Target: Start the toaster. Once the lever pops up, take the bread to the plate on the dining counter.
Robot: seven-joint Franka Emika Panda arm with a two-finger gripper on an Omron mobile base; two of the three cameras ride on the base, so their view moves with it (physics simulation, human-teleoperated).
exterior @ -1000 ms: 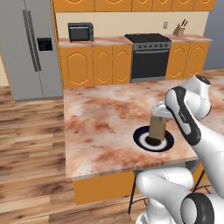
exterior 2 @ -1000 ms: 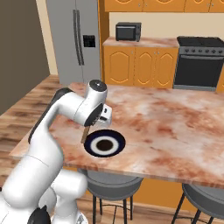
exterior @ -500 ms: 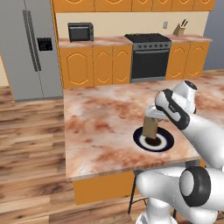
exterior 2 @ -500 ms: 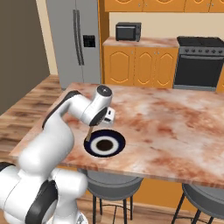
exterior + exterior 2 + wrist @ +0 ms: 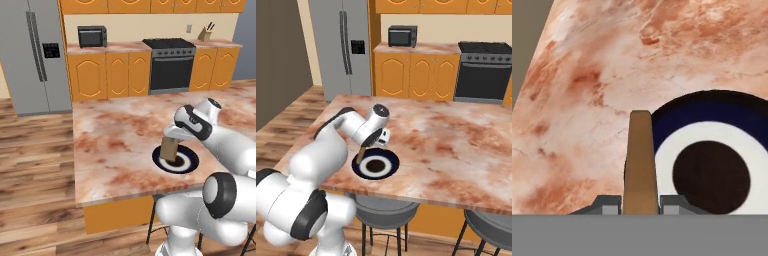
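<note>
My gripper (image 5: 170, 139) is shut on the bread (image 5: 169, 149), a tan-brown slice held upright on its edge. It hangs just over the left part of the plate (image 5: 164, 167), which lies near the front edge of the dining counter (image 5: 115, 135). From the right base view the bread (image 5: 361, 154) shows edge-on below the gripper (image 5: 367, 146), at the far-left rim of the plate (image 5: 392, 162). In the hand view the bread (image 5: 641, 160) stands between the fingertips (image 5: 607, 204), with the plate's navy rim (image 5: 712, 102), white ring and dark centre to its right.
Grey stools (image 5: 383, 210) stand under the counter's near edge. Across the wooden floor are the steel fridge (image 5: 37, 55), a microwave (image 5: 92, 36), the black oven (image 5: 171, 67) and a knife block (image 5: 205, 34). Bare marbled counter (image 5: 456, 145) spreads behind and beside the plate.
The arm has folded lower and the hand has shifted slightly along the plate's edge, carrying the bread with it. The plate has stayed put.
</note>
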